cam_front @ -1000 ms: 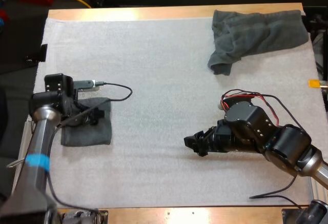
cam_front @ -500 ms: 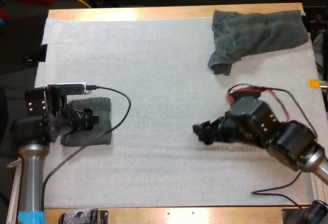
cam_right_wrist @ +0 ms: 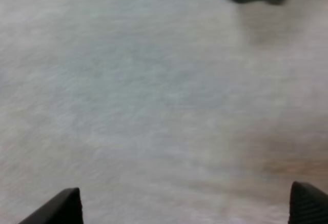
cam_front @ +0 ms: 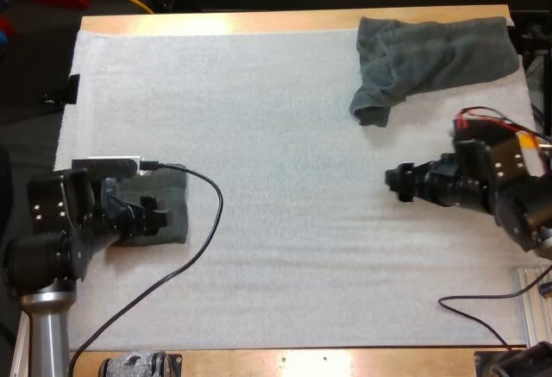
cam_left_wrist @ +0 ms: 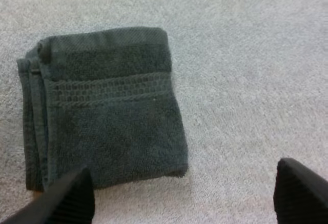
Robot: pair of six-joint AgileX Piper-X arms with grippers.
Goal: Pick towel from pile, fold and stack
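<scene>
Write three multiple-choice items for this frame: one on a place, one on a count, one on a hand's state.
1. Where does the crumpled towel lie?
A. at the mat's far right corner
B. mid-mat
C. at the mat's near edge

2. How many towels are on the mat?
A. one
B. two
C. four

3. How is the left hand?
A. shut on a towel
B. open, holding nothing
C. shut on nothing

Answers:
1 A: the high view shows it bunched at the far right corner.
2 B: there is the crumpled one plus a folded towel at the mat's left side.
3 B: in the left wrist view its fingers stand apart and press on nothing.
</scene>
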